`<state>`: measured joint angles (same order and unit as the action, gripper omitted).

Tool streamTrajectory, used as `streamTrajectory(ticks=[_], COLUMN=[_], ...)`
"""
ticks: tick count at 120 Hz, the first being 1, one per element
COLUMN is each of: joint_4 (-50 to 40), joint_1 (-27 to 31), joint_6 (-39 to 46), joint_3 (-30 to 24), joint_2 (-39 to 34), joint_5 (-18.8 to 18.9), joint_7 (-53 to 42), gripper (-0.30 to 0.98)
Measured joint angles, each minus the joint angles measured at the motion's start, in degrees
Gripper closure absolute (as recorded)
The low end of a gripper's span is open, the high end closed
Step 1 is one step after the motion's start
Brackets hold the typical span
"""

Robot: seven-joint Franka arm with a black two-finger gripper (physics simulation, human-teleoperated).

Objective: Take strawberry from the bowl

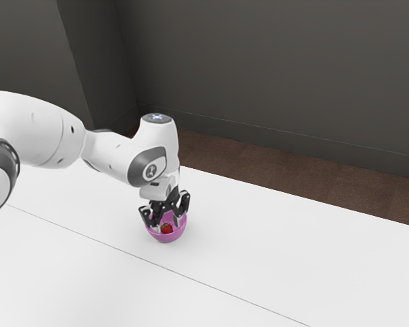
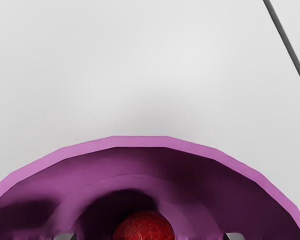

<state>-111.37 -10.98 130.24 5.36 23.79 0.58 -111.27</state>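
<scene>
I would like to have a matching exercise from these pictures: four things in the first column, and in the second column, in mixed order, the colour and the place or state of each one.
Column 1
1. Strawberry
2. Bowl
3. Claw
4. Table

Column 2
A. White, crossed by a thin dark line
B. Mostly black, open, lowered at the bowl
C. Red, lying inside the bowl
D. Pinkish purple, standing on the table

Right pairs: 1-C, 2-D, 3-B, 4-A
</scene>
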Motion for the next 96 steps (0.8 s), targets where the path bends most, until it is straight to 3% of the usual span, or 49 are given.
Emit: streamTrajectory(ticks=[32,96], joint_4=[0.0,0.0], joint_1=[0.4,0.4], joint_6=[1.1,1.8], joint_3=[0.0,0.0], joint_2=[1.0,1.0], joint_5=[0.0,0.2], joint_7=[-0.7,-1.5], gripper=[0.34,0.53])
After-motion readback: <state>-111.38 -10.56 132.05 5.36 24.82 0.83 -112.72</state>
